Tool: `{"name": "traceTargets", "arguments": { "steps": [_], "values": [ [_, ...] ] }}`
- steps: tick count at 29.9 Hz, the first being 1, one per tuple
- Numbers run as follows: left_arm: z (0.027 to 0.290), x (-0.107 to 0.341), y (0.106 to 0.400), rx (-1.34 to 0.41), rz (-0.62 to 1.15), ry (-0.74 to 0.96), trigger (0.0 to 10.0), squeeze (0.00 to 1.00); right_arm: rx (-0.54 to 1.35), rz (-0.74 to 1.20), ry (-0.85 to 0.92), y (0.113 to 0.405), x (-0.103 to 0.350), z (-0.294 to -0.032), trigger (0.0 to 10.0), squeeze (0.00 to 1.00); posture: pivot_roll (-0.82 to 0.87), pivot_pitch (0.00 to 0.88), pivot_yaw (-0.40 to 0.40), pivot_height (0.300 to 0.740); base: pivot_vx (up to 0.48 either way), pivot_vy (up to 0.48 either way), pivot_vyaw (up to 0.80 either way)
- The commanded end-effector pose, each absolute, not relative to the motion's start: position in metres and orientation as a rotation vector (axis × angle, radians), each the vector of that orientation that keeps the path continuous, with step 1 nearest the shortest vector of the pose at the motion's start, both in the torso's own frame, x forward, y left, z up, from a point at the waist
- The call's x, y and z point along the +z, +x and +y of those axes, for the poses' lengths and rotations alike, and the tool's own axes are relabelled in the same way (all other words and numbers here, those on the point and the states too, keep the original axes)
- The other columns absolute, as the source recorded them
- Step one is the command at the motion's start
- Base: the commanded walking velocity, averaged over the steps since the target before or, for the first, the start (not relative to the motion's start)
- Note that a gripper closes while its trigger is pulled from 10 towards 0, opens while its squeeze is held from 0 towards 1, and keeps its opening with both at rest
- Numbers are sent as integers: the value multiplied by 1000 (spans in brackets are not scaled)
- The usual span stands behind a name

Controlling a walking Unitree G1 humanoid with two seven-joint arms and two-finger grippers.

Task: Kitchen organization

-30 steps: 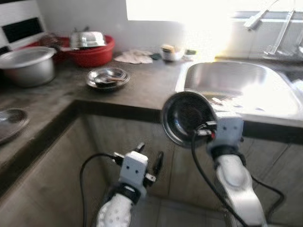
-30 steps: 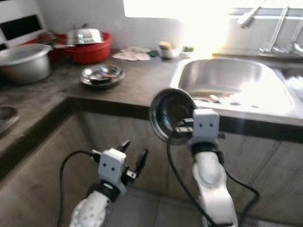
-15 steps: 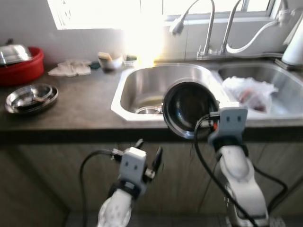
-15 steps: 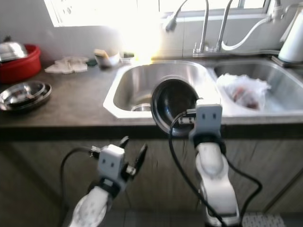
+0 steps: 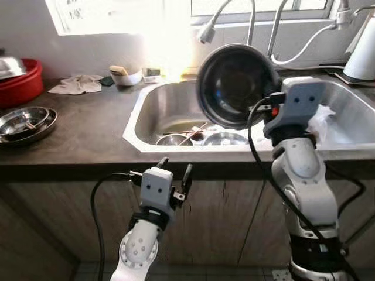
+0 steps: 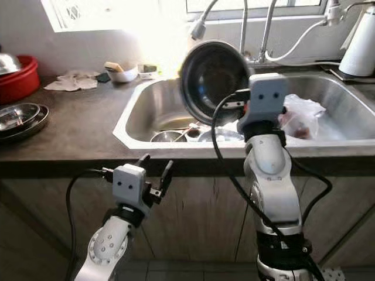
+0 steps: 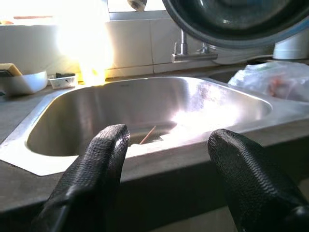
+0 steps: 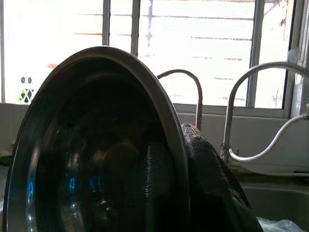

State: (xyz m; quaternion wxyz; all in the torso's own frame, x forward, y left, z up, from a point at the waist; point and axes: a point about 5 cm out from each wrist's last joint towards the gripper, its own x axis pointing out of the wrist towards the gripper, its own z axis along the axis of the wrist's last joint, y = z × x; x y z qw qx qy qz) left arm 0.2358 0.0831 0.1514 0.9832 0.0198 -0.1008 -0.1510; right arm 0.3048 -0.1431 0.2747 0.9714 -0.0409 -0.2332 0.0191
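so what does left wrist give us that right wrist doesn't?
Left wrist: the left gripper, open and empty in front of the counter edge; the left sink basin with something thin lying near its drain; a white dish on the counter.

Right wrist: the inside of the steel bowl, held on edge, one black finger against its outer wall; window bars behind.

Both: the steel bowl, the taps, the plastic bag in the right-hand basin.
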Motion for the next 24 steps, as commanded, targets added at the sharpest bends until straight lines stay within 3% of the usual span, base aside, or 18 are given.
{"name": "traceTargets", "arguments": {
  "steps": [1, 16, 24],
  "values": [
    [87, 153, 237, -288, -198, 63, 10000, 0, 62, -478, -88, 309, 281, -140, 10000, 0, 2, 45, -5, 740, 356, 0, 0],
    [86, 149, 235, -296, -183, 58, 10000, 0, 131, -404, -128, 322, 276, -137, 10000, 0, 3, 42, -11, 740, 346, 0, 0],
    [87, 147, 235, -292, -176, 57, 10000, 0, 143, -293, -218, 341, 265, -142, 10000, 0, 7, 33, -17, 740, 0, 0, 0]
  ]
}}
